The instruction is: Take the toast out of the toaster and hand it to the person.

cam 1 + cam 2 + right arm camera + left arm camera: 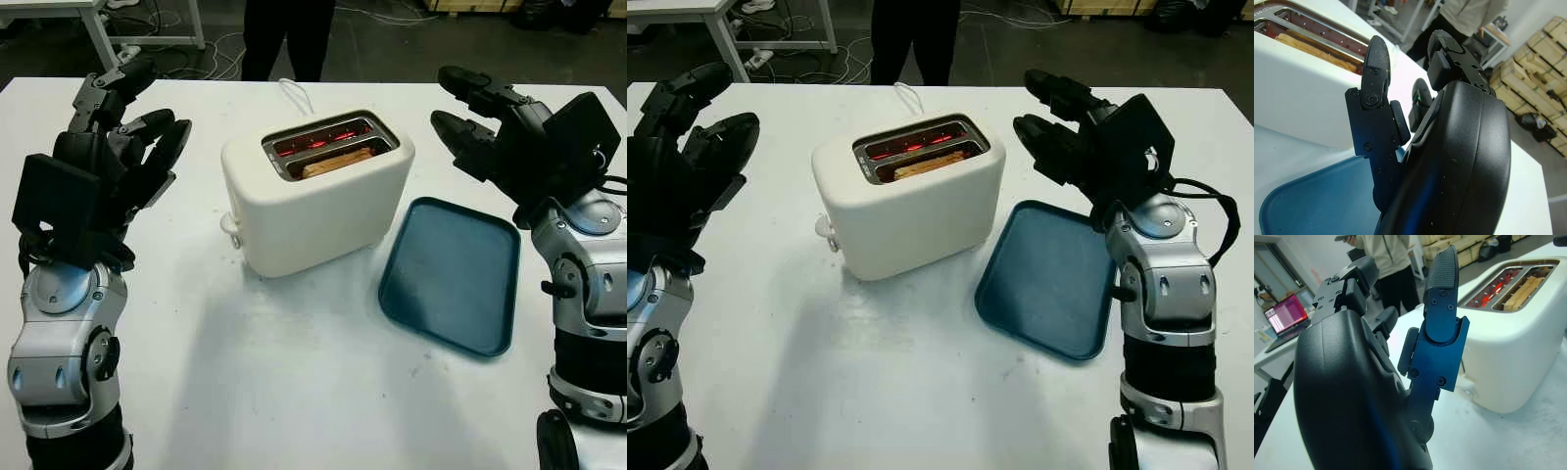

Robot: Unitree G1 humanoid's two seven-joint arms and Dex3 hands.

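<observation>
The toast (336,162) sits low in the toaster's (313,211) near slot, its length running along the slot. The right robot hand (468,116) hovers open, slightly nearer than the open left robot hand (132,132).

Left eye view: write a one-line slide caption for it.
Toast sits in the white toaster; open left hand and right hand flank it, beside a blue tray.

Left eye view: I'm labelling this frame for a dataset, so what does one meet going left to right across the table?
left hand → toaster with the toast in its near slot → blue tray → right hand.
</observation>
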